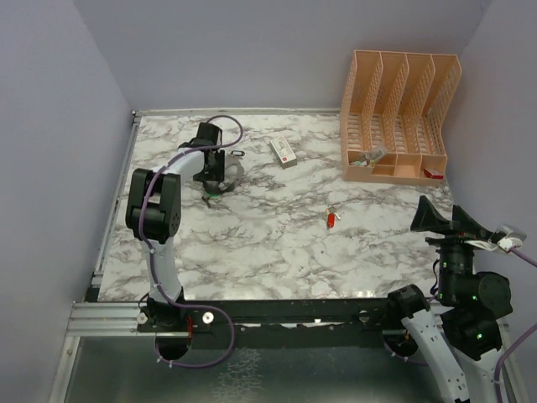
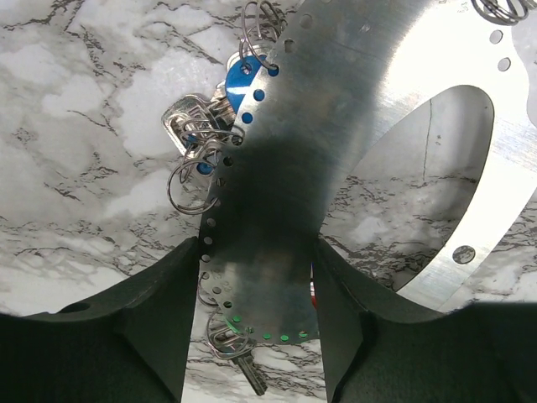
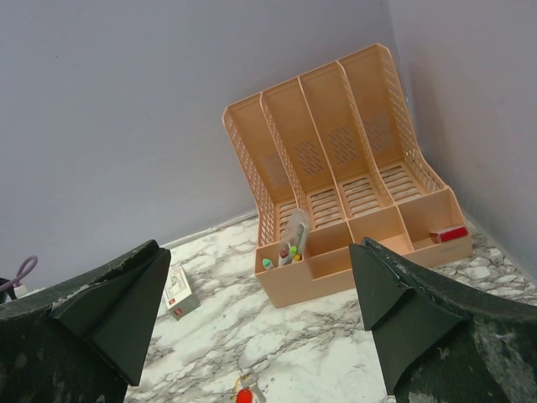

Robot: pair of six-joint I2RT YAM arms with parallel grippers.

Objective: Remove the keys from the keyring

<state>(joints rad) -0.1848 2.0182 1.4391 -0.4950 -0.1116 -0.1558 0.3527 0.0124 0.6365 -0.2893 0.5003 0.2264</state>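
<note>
The keyring, a wide thin grey metal band with holes along its edge, lies at the back left of the marble table. In the left wrist view the keyring fills the middle. Small wire rings hang keys from it: a blue-headed one and a bare metal one; green shows through the lower holes. My left gripper has both fingers against the band's edges, also in the top view. A loose red-headed key lies mid-table, seen in the right wrist view. My right gripper is open, empty, raised at the right.
A white box with a red mark lies behind the middle, also in the right wrist view. A peach desk organizer with markers stands at the back right, also in the right wrist view. Grey walls close three sides.
</note>
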